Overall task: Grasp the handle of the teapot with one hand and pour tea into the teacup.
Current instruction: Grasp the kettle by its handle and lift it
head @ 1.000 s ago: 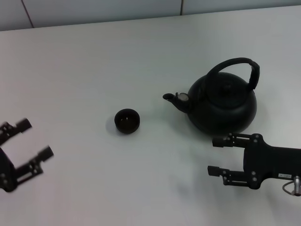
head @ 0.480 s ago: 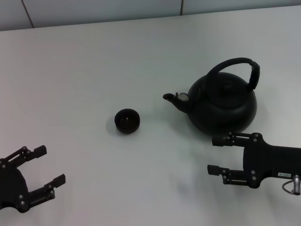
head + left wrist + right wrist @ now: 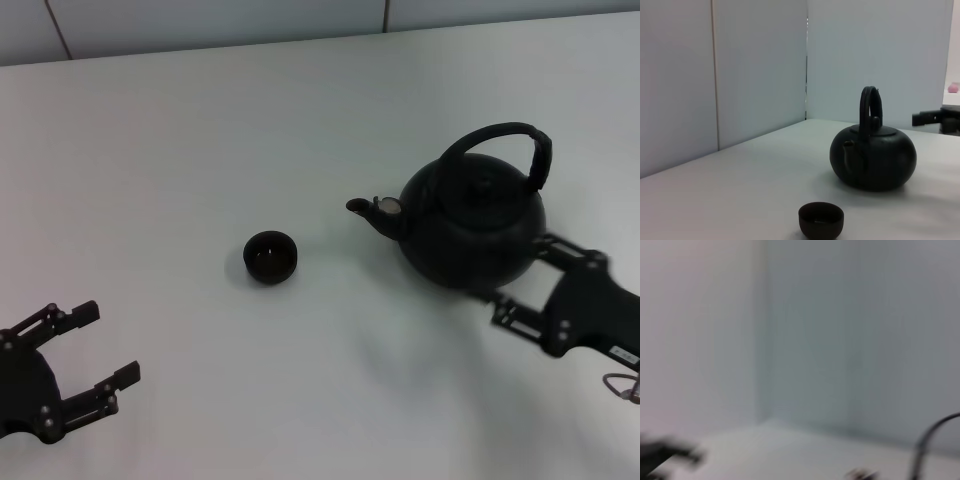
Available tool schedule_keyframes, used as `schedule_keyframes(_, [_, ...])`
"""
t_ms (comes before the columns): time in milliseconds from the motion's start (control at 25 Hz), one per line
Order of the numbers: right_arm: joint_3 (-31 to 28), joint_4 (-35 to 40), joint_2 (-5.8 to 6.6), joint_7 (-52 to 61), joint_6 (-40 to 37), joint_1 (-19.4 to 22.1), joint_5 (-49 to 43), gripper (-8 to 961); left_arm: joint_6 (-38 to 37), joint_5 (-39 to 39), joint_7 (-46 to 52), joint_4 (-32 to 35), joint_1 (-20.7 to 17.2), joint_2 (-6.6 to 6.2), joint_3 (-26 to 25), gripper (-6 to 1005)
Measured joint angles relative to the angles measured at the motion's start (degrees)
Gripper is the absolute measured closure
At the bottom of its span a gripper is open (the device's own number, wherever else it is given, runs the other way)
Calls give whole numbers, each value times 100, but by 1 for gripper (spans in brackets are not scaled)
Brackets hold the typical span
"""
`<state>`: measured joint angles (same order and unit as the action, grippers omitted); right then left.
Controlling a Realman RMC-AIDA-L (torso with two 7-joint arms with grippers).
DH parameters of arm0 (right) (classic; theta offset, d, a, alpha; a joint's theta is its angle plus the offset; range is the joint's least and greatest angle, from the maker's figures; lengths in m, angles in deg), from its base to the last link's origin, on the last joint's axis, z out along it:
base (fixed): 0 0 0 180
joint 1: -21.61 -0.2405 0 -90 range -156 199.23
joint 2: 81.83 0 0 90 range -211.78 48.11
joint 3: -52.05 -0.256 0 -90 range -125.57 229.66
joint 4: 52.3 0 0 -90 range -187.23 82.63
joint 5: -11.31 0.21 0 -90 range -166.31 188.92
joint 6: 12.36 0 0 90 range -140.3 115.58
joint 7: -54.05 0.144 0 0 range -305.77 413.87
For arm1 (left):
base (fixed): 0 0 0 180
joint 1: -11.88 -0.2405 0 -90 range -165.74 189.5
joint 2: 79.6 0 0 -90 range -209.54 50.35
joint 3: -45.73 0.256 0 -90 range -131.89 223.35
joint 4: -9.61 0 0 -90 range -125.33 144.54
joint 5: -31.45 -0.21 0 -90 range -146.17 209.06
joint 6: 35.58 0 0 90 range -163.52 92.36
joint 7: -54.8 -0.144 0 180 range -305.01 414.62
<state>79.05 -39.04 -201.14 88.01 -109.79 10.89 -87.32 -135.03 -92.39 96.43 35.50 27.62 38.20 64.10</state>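
The black teapot [image 3: 470,228] stands on the white table at right of centre, spout pointing left, and its arched handle [image 3: 497,133] stands upright over the lid. The small dark teacup [image 3: 270,257] sits to the left of the spout. My right gripper [image 3: 519,281] is open, raised at the teapot's near right side, with the fingers close to its body. My left gripper [image 3: 105,344] is open and empty at the near left. The left wrist view shows the teacup [image 3: 821,219], the teapot [image 3: 873,159], its handle [image 3: 869,106] and the right gripper [image 3: 934,118] beyond.
The white table [image 3: 200,150] ends at a grey panelled wall [image 3: 200,20] at the back. The right wrist view is blurred; it shows a wall corner and a dark arc [image 3: 929,441] at its edge.
My right gripper has swung away from me and turned toward the teapot's right side. My left gripper dropped toward the near edge a second ago and has since held still. Teapot and cup have not moved.
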Motion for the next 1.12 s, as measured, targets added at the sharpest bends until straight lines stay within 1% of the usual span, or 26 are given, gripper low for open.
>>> schedule_keyframes(40, [0, 0, 0, 0, 0, 0, 0, 285, 0, 0, 0, 0, 0, 0, 0, 186])
schedule_keyframes(160, [-286, -1124, -2, -1155, 25, 198, 859, 286, -15, 3, 14, 4, 21, 5, -4, 186])
schedule_keyframes(200, [-509, -1789, -13, -1870, 33, 278, 1211, 287, -15, 4, 14, 4, 24, 5, -6, 186])
schedule_keyframes(240, [-509, -1789, -13, -1870, 33, 278, 1211, 287, -15, 6, 17, 4, 26, 6, -9, 186])
schedule_keyframes(280, [-786, -2362, -24, -2495, 55, 338, 1525, 288, -15, 6, 17, 4, 26, 6, -9, 186])
schedule_keyframes(320, [-786, -2362, -24, -2495, 55, 338, 1525, 288, -14, 7, 18, 4, 29, 6, -10, 186])
schedule_keyframes(360, [-936, -2641, -26, -2818, 68, 358, 1685, 288, -14, 9, 23, 4, 33, 6, -10, 186])
schedule_keyframes(400, [-1144, -3087, -27, -3422, 93, 376, 1929, 289, -16, 15, 27, 4, 34, 6, -10, 186])
schedule_keyframes(560, [-1196, -3297, -28, -3732, 132, 368, 2023, 291, -18, 24, 31, 4, 36, 6, -10, 186])
schedule_keyframes(840, [-1201, -3264, -7, -3727, 164, 283, 2033, 294, 0, 27, 31, 0, 52, 6, -9, 186])
schedule_keyframes(960, [-1219, -3199, -10, -3726, 310, 154, 2035, 295, 12, 27, 21, -21, 52, 6, -9, 186])
schedule_keyframes(1040, [-1332, -3125, -16, -3721, 549, -29, 2037, 296, 15, 27, 14, -30, 51, 10, -9, 186])
schedule_keyframes(1120, [-1371, -3103, -16, -3719, 620, -82, 2038, 297, 17, 35, 10, -39, 51, 11, -9, 186])
